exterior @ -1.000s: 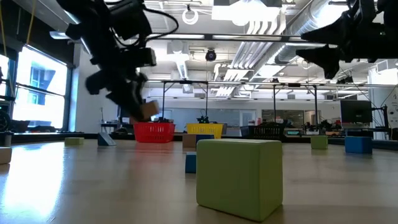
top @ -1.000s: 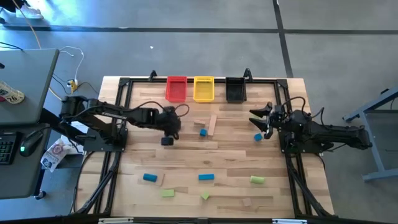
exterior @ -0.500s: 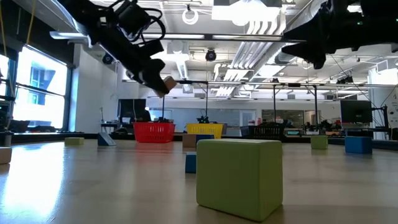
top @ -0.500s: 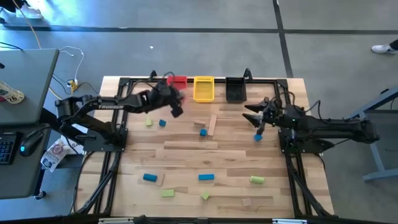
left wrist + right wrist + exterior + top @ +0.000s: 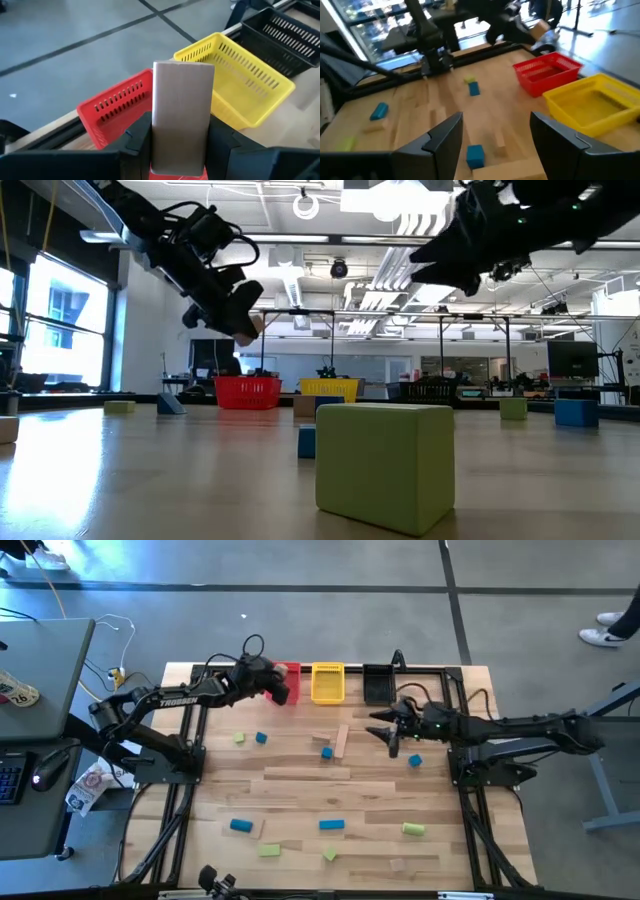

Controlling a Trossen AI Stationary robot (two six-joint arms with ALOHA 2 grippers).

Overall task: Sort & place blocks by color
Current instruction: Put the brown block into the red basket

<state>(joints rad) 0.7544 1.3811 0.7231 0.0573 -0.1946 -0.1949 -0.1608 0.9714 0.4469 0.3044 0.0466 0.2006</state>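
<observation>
Wooden block light, rigid, smooth; left gripper clamps flat sides over red bin. Right gripper spread, empty.

Even overhead light falls on the desk, with soft, faint shadows. In the low view, ceiling lamps and a window glare, leaving both arms as dark silhouettes. The right wrist view is partly blurred.

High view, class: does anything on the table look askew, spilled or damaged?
Nothing looks damaged or spilled. The small blue, light green and pale wood blocks lie scattered on the wooden table, unsorted. One long pale wood bar lies at a slant near the yellow bin.
</observation>
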